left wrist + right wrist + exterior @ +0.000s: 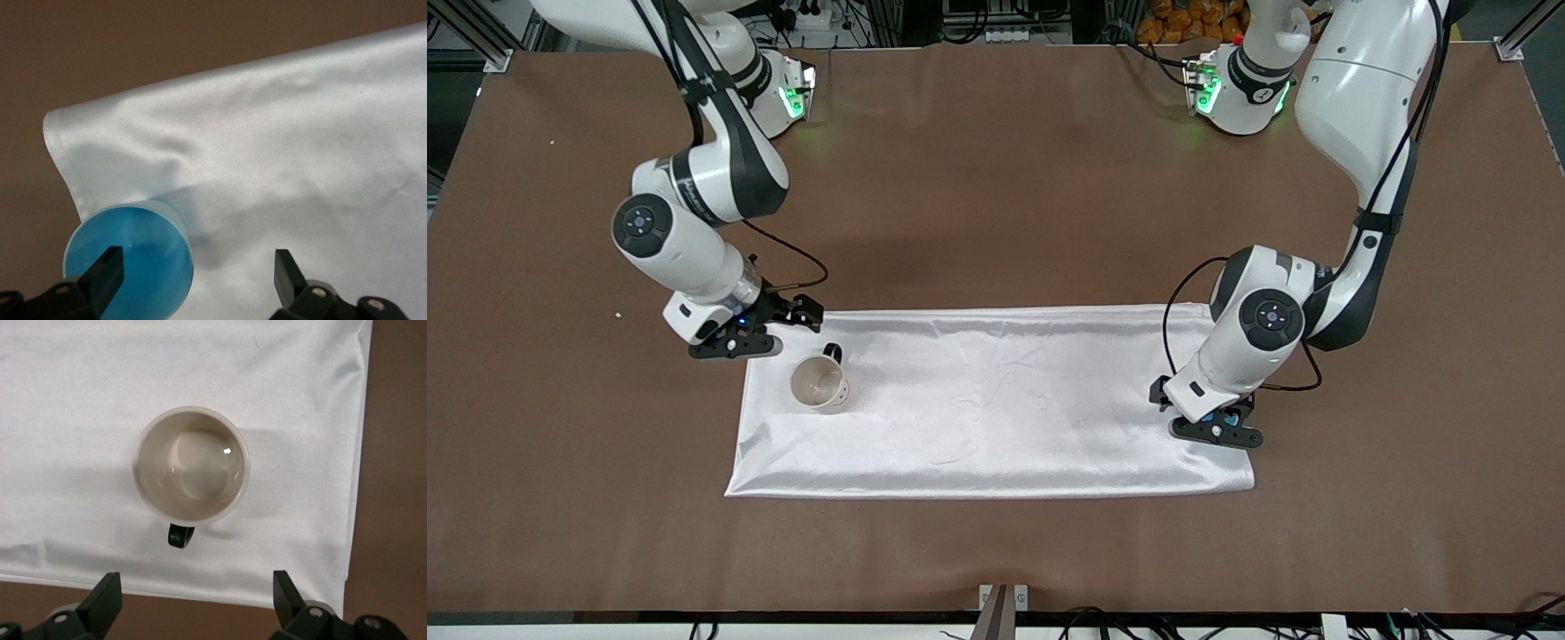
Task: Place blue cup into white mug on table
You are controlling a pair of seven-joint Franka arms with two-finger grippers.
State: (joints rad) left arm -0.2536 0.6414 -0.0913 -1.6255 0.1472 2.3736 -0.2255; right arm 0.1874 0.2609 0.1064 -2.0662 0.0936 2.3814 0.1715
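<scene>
Nothing's grabbed yet: left gripper [198,267] hangs wide open, empty, over the blue cup [130,260] at the cloth's [1005,400] corner, needing to shift sideways to straddle it, while the equally open, empty right gripper [193,590] moves toward the white mug [191,465].

- One white mug [820,384], upright on the cloth toward the right arm's end of the table, its dark handle turned toward the robots' bases.
- One blue cup [130,260], upright on the cloth at the left arm's end, seen clearly in the left wrist view only.
- One white satin cloth [996,400], spread flat.
- One brown table [996,178].
- Two grippers: left gripper [1218,428] and right gripper [740,338], both with fingers spread.
</scene>
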